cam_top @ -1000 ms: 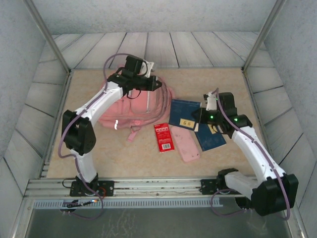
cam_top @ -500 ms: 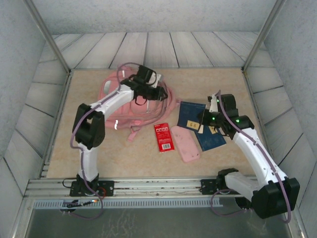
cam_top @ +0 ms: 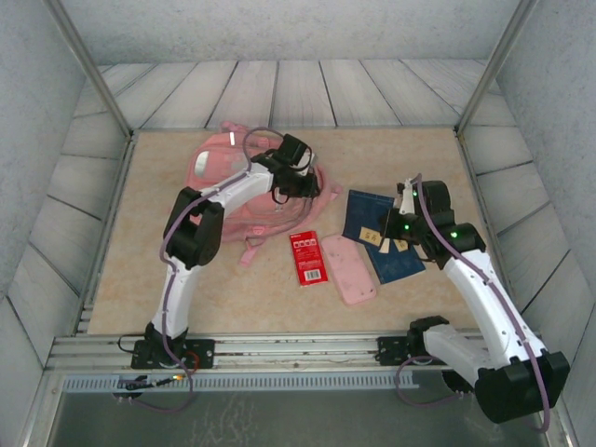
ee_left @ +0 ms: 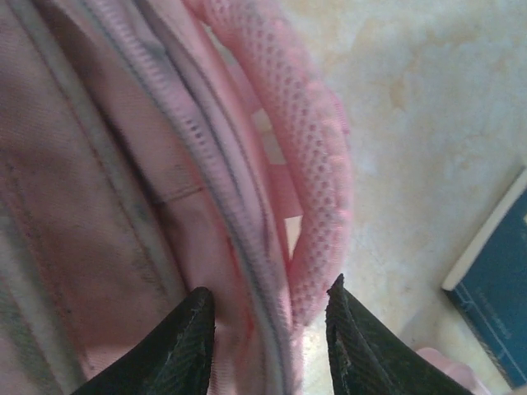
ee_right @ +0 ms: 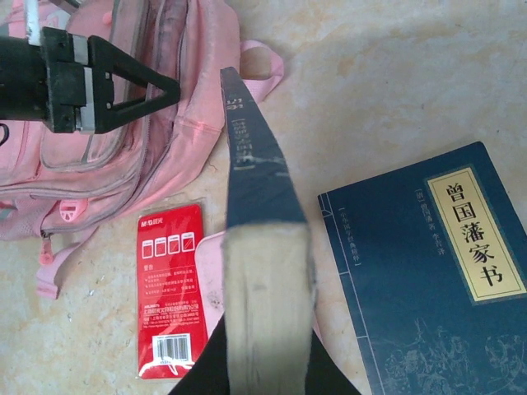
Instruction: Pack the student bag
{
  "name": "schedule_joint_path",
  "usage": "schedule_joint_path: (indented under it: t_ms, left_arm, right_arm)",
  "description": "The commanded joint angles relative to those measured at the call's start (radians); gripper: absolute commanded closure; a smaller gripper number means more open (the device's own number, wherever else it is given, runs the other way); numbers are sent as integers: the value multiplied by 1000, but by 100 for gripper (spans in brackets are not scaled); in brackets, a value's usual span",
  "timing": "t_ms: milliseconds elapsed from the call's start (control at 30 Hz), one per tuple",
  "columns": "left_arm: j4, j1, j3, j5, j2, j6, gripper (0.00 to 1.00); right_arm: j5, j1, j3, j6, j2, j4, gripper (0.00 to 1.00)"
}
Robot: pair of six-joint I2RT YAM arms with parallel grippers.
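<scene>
The soft pink fabric backpack [cam_top: 216, 168] lies far-left on the beige worktop [cam_top: 233, 298]; the left claw [ee_left: 268, 300] straddles its zip edge, grip unclear; the right claw [cam_top: 400, 222] is clenched on a thin dark-blue book [ee_right: 251, 181]

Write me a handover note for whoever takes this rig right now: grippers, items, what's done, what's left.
Left gripper: jaws apart over the student bag zip edge, no firm grip evident.
Right gripper: shut on a blue book, held edge-on near the bag.
On the table beside the bag: second blue book, red packet, pink pencil case.
Done: one book picked up; nothing seen inside the bag.
Left: hold the bag open, load the book, then the rest.
</scene>
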Motion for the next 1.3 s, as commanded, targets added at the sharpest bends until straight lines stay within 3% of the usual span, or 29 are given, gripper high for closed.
schedule_joint_path:
  t_ms: [0, 200, 300, 433, 633, 767, 967, 1267]
  left_arm:
    - [-12, -1, 31, -46, 12, -11, 66]
    - [-17, 7, 28, -37, -6, -9, 92]
    - [-31, 16, 26, -30, -34, -6, 100]
    - [-71, 27, 22, -11, -103, 22, 100]
    - [-172, 67, 14, 79, -278, 91, 100]
    - [-259, 86, 10, 63, -397, 155, 100]
    - [-268, 136, -55, 75, -541, 177, 100]
    - [-246, 213, -53, 183, -602, 165, 100]
  right_arm:
    - [15, -2, 24, -4, -31, -1, 100]
    - [-4, -2, 4, 6, -40, 18, 100]
    - [-23, -2, -3, 10, -38, 29, 100]
    - [-79, -2, 2, 13, -24, 40, 100]
    - [-321, -3, 8, 52, 16, 130, 100]
    - [-438, -2, 16, 100, 77, 193, 100]
    - [-737, 1, -46, 341, 216, 521, 100]
    - [-748, 28, -23, 463, 391, 707, 100]
